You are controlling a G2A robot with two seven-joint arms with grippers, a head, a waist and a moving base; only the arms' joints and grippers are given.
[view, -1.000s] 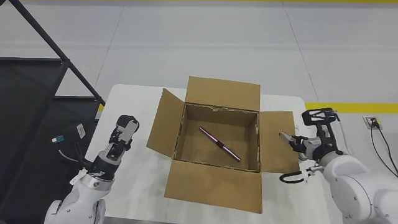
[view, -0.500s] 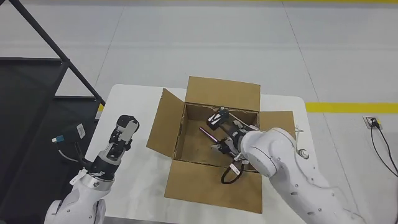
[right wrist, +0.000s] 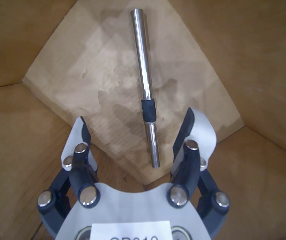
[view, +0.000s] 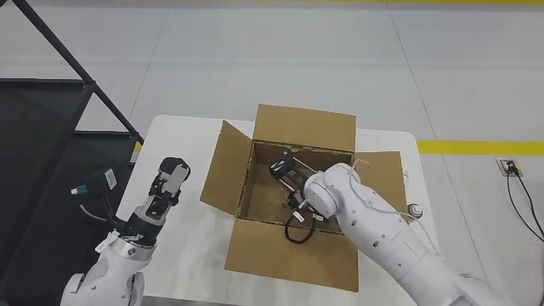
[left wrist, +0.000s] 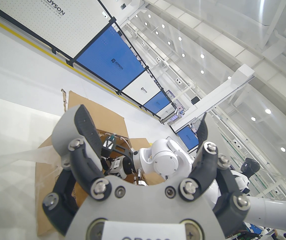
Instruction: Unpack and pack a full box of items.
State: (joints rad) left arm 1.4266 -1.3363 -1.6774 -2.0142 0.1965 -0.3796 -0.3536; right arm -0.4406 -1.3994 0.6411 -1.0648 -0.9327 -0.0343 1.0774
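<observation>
An open cardboard box [view: 293,259] stands in the middle of the white table [view: 183,246], all its flaps folded outward. On its floor lies a shiny metal rod [right wrist: 144,76] with a black band around it. My right gripper [right wrist: 135,119] is down inside the box, open, with a finger on either side of the rod's near end and hovering above it. In the top view the right arm covers most of the rod, with the right gripper [view: 285,174] near the box's middle. My left gripper [view: 172,174] is open and holds nothing, raised over the table left of the box [left wrist: 100,121].
A black metal frame [view: 51,42] stands beyond the table's left side. A small object [view: 416,211] sits on the table right of the box. A black cable loop [view: 297,229] hangs from the right arm inside the box.
The right arm swung from the table right of the box into the box, and its gripper now sits over the rod. The left arm has stayed still.
</observation>
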